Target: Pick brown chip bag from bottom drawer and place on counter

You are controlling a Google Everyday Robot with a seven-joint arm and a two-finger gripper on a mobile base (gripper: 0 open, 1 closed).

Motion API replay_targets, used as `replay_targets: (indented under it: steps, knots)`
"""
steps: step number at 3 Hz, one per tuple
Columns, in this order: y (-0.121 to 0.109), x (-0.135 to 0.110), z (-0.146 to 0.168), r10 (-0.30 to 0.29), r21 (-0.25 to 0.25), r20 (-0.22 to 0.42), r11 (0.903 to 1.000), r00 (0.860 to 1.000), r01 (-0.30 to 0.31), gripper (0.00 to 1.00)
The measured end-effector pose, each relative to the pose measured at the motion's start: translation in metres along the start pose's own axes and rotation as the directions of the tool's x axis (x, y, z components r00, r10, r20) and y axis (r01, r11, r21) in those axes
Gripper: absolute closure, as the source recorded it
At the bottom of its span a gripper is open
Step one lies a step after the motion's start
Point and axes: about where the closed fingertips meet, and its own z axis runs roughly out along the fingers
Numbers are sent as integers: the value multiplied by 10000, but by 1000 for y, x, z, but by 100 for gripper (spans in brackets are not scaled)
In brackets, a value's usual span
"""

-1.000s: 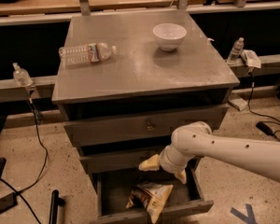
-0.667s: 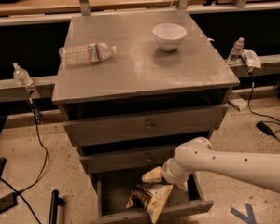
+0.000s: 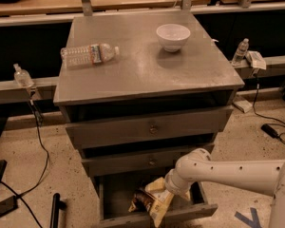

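The white arm (image 3: pixel 228 171) reaches leftward, its gripper (image 3: pixel 165 189) low in the bottom drawer (image 3: pixel 199 208) at the brown chip bag (image 3: pixel 149 204). Its grip cannot be told. The bag's lettering is unreadable.

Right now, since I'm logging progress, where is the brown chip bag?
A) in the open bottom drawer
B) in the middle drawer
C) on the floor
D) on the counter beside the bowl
A: the brown chip bag lies in the open bottom drawer, with the gripper down inside it beside the bag, not on the counter.
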Motion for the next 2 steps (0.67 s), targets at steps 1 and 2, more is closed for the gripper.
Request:
replay_targets:
  steps: [1,2]
  knots:
    - [-1,0,-2,-15,17,-5,10000,10000,15,0]
    - [10,11,19,158,96,-40,9998,9999,-157,0]
